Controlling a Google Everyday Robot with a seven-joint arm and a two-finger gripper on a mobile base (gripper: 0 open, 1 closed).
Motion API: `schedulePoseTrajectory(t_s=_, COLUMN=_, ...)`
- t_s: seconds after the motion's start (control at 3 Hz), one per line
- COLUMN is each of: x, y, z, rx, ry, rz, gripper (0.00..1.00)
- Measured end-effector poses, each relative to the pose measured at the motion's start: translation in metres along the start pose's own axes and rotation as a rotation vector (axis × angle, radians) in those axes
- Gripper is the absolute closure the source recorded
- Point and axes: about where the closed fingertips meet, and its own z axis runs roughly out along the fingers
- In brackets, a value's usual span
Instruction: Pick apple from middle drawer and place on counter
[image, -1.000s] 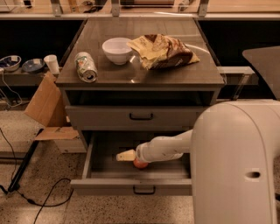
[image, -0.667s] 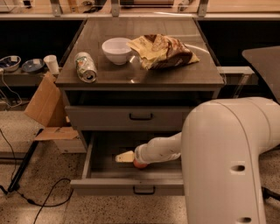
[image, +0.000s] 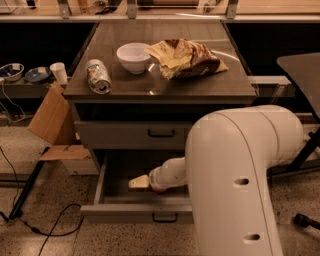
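Observation:
The middle drawer (image: 131, 212) is pulled open below the counter (image: 200, 86). My gripper (image: 139, 182) is inside the drawer, low over its floor, pointing left, at the end of the white forearm. A small red-orange patch under the gripper's base (image: 157, 189) may be the apple. Most of the apple is hidden by the arm. The arm's large white elbow covers the drawer's right half.
On the counter stand a white bowl (image: 133, 56), a tipped can (image: 97, 76) and a crumpled chip bag (image: 186, 57). The closed top drawer (image: 130, 134) is above the open one. A cardboard box (image: 52, 122) and cables (image: 30, 220) lie on the floor at left.
The arm's big white elbow has swung left and covers more of the drawer's right side. The gripper has stayed at about the same spot in the drawer.

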Motion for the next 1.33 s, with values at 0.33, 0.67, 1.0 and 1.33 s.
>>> schedulePoseTrajectory(t_s=0.33, x=0.006, y=-0.002, z=0.007, rx=0.021, ry=0.011, rz=0.006, gripper=0.0)
schedulePoseTrajectory(t_s=0.67, x=0.01, y=-0.005, z=0.016, rx=0.061, ry=0.038, rz=0.022, gripper=0.0)
schedulePoseTrajectory(t_s=1.0, x=0.01, y=-0.006, z=0.025, rx=0.098, ry=0.069, rz=0.034, gripper=0.16)
schedulePoseTrajectory(t_s=1.33, x=0.01, y=-0.005, z=0.031, rx=0.123, ry=0.086, rz=0.047, gripper=0.39)
